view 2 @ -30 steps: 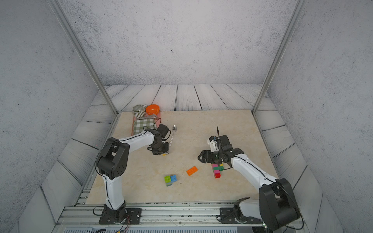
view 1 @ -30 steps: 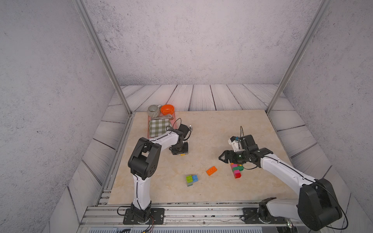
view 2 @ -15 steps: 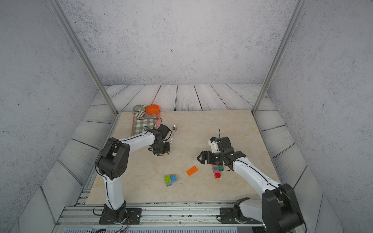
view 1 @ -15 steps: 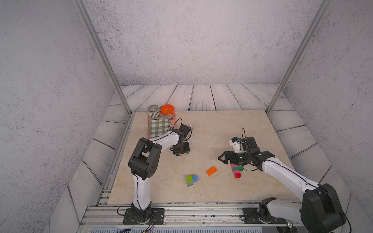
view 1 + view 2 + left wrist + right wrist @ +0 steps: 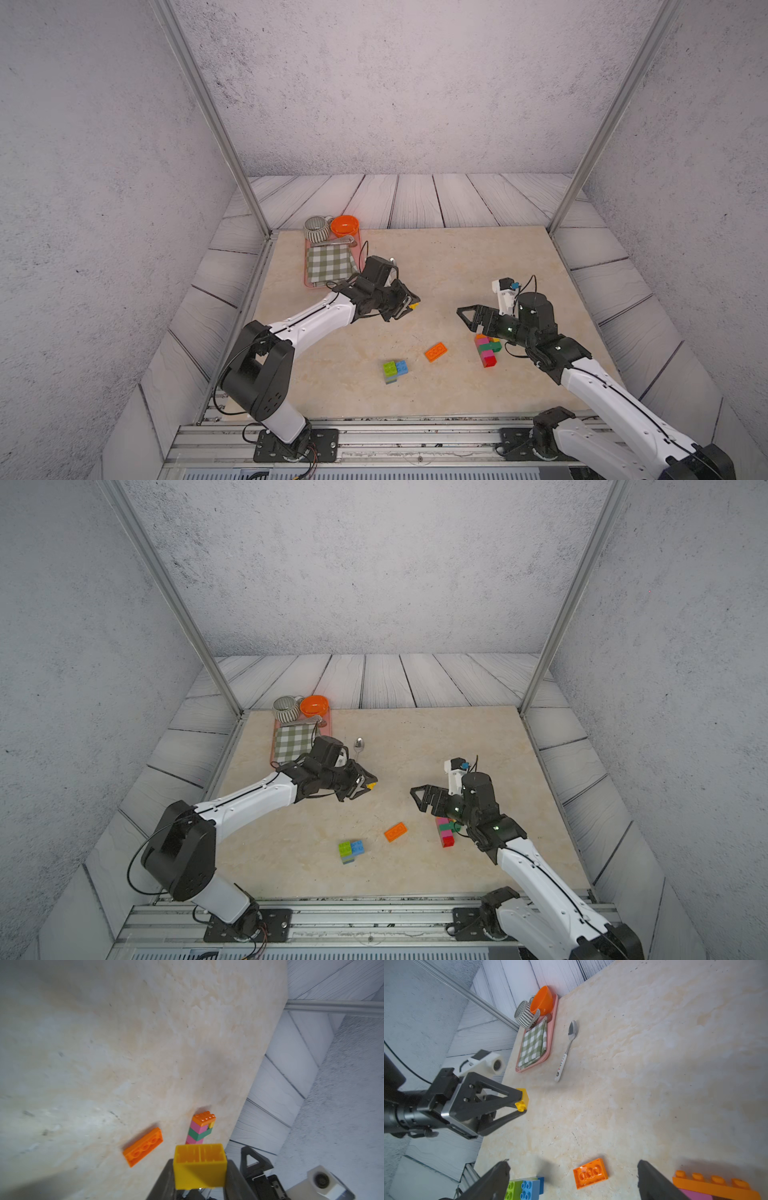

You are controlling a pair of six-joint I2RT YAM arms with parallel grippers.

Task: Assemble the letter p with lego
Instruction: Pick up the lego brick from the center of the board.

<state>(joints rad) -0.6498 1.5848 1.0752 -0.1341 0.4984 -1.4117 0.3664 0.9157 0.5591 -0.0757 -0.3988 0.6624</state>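
Nearest the front edge of the counter [image 5: 332,399], a cluster of lime and blue bricks [image 5: 395,370] is found, just in front of the loose orange brick [image 5: 435,352] and toward the left arm's side of it. The orange brick lies flat and is touched by neither arm.

Near it, on the right arm's side, a stack of joined bricks [image 5: 485,351] is recorded. It is orange at the far end, then pink, green and pink, with red at the near end. The stack lies on its side.

The right end effector [image 5: 466,320] is held just behind the orange brick, over the stack's far end. Its jaws are spread wide and nothing is gripped.

Further behind the orange brick, on the left arm's side, the left end effector [image 5: 410,307] is held above the counter, clenched on a yellow brick [image 5: 199,1172]. The brick's hollow underside is shown in the left wrist view.

A spoon [image 5: 358,746] lies well behind the orange brick. Farthest from it, at the left rear corner, a pink tray [image 5: 549,1043] carries a checked cloth [image 5: 533,1045], a striped cup [image 5: 523,1014] and an orange bowl [image 5: 542,1000].
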